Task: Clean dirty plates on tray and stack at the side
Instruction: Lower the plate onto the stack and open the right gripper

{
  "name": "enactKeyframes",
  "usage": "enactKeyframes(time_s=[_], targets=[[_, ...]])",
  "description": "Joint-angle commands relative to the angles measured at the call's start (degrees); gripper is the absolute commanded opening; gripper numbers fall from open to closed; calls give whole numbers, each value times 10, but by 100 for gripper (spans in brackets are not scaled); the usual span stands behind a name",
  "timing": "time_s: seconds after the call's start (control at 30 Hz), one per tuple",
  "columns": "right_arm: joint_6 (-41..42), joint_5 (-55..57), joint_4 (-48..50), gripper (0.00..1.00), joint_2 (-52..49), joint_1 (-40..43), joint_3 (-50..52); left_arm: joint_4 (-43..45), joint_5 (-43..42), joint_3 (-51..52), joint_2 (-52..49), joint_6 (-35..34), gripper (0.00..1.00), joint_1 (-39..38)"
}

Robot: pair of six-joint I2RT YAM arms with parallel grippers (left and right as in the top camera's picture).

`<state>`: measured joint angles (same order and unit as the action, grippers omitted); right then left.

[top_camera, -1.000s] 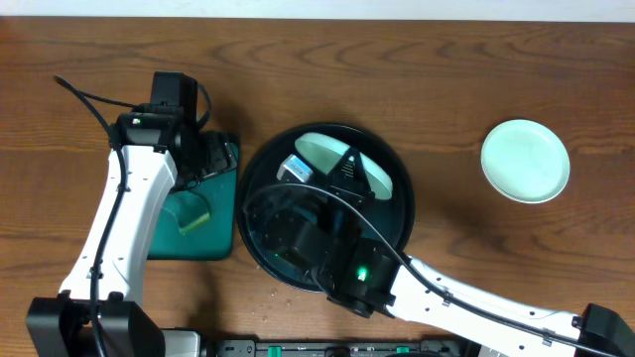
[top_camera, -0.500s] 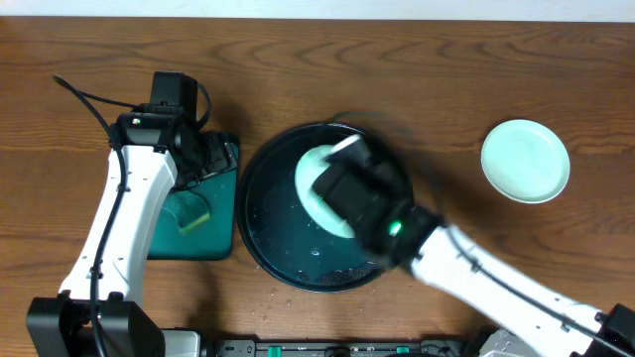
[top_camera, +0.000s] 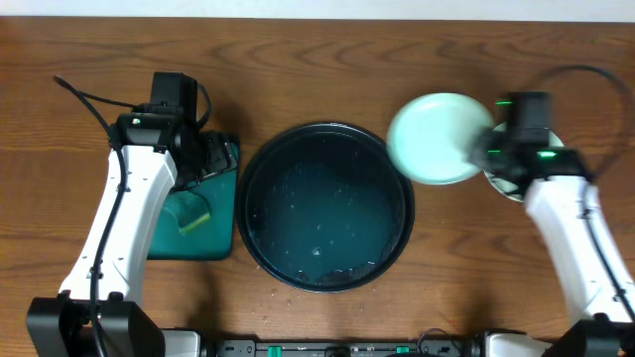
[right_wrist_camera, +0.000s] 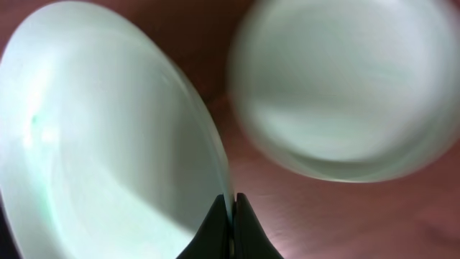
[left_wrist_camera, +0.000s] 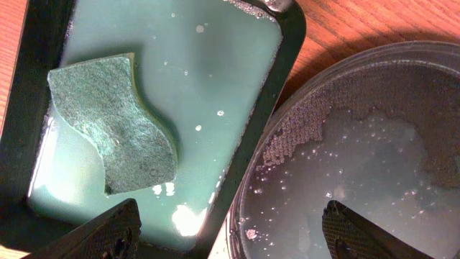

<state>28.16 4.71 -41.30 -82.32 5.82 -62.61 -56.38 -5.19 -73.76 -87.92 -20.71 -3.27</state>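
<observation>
My right gripper point(top_camera: 488, 151) is shut on the rim of a pale mint-green plate point(top_camera: 437, 139) and holds it above the table, right of the large round black tray point(top_camera: 268, 169). The right wrist view shows that plate point(right_wrist_camera: 108, 137) pinched between the fingers point(right_wrist_camera: 231, 216), with another pale plate point(right_wrist_camera: 338, 86) blurred on the wood beyond; overhead that other plate is mostly hidden under the arm point(top_camera: 511, 186). The tray holds only wet speckles. My left gripper point(left_wrist_camera: 230, 234) is open over the tray's left rim point(left_wrist_camera: 302, 93) and the green tray's edge.
A small rectangular dark-green tray point(top_camera: 220, 243) lies left of the black tray, with soapy water and a green sponge point(left_wrist_camera: 115, 122) in it, seen overhead as well point(top_camera: 193, 213). Bare wood table lies around.
My right arm has swung from over the black tray to the right with the mint plate, near the plate lying at the side. The left arm has not moved.
</observation>
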Motion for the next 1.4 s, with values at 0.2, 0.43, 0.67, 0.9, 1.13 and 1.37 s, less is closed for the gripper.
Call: enactKeyframes(time_s=[0.2,0.43,0.67,0.9,1.13,1.37], targets=[[27,-88,-7,1,-13,237,-2,-1,9,5,2,5,82,-1],[31,-74,-4,1,-87,283,-2,-1,9,5,2,5,82,-1],[28,-74,28,1,-157,289,-2,-1,9,5,2,5,82,-1],[4,-119,62,25,-165,288,-3,-1,9,5,2,5,82,-1],[-27,-155,60,38,-128,277,-3,-1,9,5,2,5,82,-1],[-134,-184,57,42,-6,229,-7,-1,9,5,2,5,82,-1]])
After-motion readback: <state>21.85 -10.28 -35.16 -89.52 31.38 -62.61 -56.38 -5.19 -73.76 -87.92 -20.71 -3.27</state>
